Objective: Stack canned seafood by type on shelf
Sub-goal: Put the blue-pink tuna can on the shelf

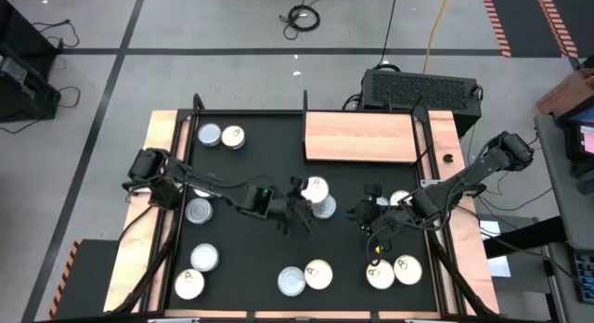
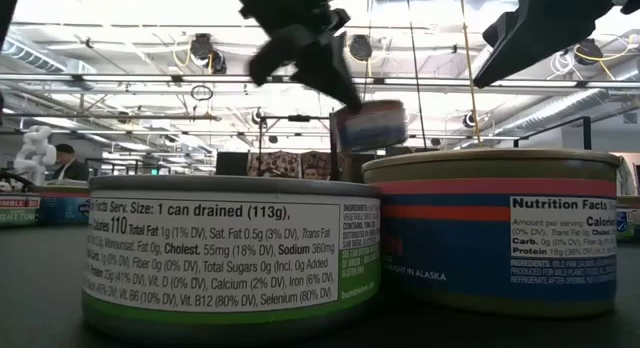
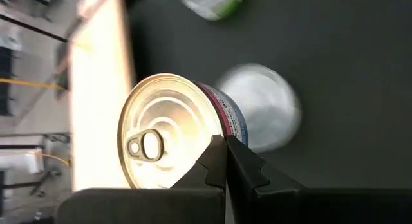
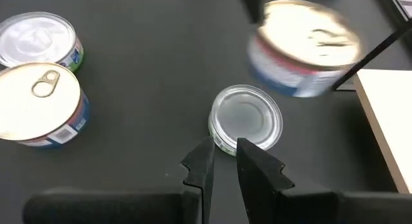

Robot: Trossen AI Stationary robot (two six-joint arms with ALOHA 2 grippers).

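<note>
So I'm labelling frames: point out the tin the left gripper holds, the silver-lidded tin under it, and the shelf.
gold pull-tab tin (image 3: 161, 130), left wrist view, lid centre.
silver-lidded tin (image 4: 246, 116), right wrist view, lid centre.
shelf (image 1: 360, 136), high view, bare board middle.

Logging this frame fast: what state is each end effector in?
Left end effector: shut on the rim of a gold pull-tab tin, lifted off the table.
Right end effector: slightly open, empty, near a silvery tin.
</note>
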